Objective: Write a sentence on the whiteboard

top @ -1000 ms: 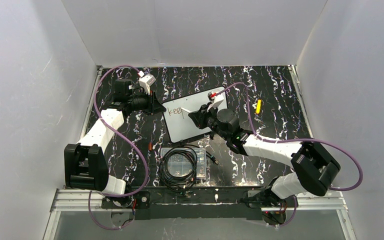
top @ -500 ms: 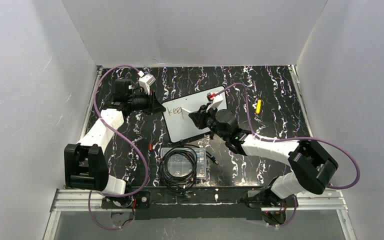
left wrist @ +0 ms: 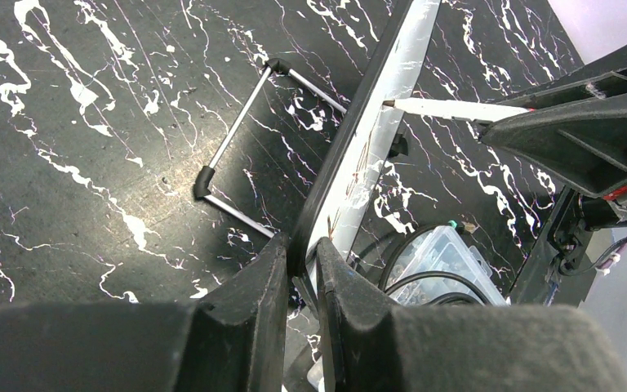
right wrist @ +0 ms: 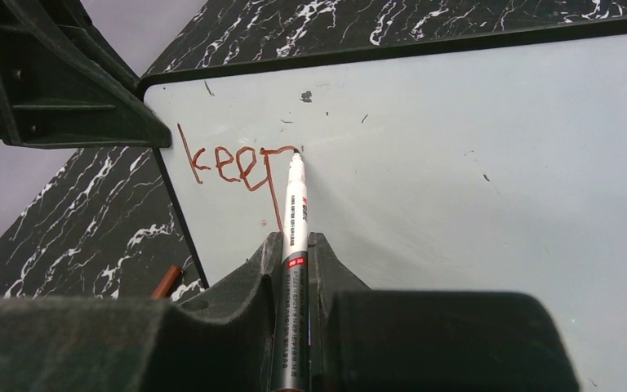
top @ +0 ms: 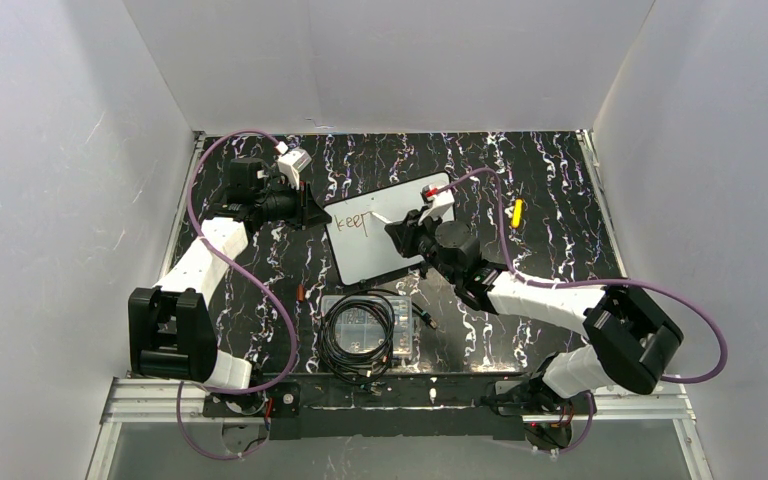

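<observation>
Board pinched, marker on it

The whiteboard (top: 372, 255) was found around the middle of the table (top: 560, 190), its 9 o'clock edge pinched tight between the left gripper's (left wrist: 298, 249) jaws. A marker (right wrist: 296, 196) was clamped in the right gripper (right wrist: 294, 242), reaching in from the board's 4 o'clock, tip touching the white face. Of the sentence (right wrist: 237, 167), only "kee" plus a half-drawn p was written, near 10 o'clock.

We see the whiteboard (top: 385, 252), white with a thin black rim and rounded corners, propped at a tilt mid-table (top: 545, 170). Its sentence (right wrist: 233, 167) reads only "kee" plus an unfinished letter, reddish-brown, near the left edge.
</observation>
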Available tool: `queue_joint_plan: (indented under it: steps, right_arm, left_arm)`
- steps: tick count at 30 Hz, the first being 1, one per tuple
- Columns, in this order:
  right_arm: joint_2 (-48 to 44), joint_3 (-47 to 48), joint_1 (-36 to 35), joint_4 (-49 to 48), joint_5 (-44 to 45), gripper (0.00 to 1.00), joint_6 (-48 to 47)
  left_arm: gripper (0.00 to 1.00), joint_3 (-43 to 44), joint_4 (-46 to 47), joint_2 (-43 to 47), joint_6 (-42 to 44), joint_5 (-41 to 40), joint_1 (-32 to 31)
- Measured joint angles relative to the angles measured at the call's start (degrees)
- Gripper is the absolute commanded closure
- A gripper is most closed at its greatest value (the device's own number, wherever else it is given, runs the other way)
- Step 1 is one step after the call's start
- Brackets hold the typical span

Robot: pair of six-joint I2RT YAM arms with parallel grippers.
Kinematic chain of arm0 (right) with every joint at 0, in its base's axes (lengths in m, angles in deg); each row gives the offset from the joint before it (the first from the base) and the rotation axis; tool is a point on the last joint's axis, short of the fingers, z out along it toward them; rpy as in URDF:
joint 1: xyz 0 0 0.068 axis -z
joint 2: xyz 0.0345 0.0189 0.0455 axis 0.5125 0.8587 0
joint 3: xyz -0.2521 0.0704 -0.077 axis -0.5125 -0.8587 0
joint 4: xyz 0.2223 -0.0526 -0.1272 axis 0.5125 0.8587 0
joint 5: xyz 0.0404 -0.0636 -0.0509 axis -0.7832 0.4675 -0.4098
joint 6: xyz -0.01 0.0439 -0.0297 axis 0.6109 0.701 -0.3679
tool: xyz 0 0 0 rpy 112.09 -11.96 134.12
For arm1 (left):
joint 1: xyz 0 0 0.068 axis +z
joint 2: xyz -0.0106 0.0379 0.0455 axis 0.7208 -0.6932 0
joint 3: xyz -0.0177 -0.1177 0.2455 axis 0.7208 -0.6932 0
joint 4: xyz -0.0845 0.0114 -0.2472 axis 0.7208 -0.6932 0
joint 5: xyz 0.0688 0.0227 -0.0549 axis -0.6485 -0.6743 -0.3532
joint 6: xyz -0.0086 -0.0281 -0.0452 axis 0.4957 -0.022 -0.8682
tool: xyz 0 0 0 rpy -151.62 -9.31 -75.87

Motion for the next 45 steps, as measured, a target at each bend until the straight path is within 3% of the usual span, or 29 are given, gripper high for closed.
queue_joint_plan:
  steps: [37,45]
  right_arm:
    - [1.97,-0.02,0.00,-0.02,-5.75,0.99,0.42]
    - [-1.46,-0.02,0.02,4.48,-6.32,0.99,-0.17]
  left_arm:
    - [1.00,0.00,-0.02,0.00,0.04,-0.09,0.20]
    - [1.00,0.00,-0.17,0.09,0.02,0.02,0.20]
